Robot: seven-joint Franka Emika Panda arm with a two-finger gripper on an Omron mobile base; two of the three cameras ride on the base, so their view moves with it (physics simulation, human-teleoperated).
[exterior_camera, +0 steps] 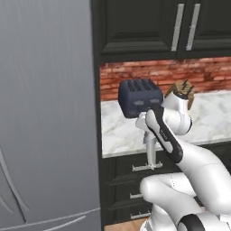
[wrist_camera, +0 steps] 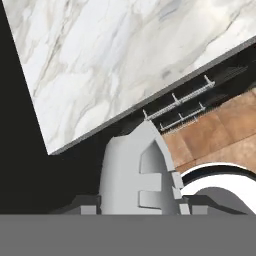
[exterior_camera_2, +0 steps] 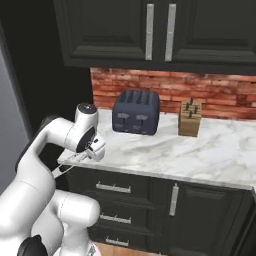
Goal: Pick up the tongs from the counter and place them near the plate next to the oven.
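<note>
Fingers (exterior_camera: 151, 157) closed on slim silver-grey metal tongs (exterior_camera: 150, 153), frame centre.
White grey-veined marble counter (exterior_camera: 119, 131) edge lies just behind.

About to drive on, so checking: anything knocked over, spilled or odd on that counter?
Nothing stands out. The toaster and knife block stand upright on the counter by the brick wall, no spill shows, and the tongs hang from the tool past the counter's front edge.
</note>
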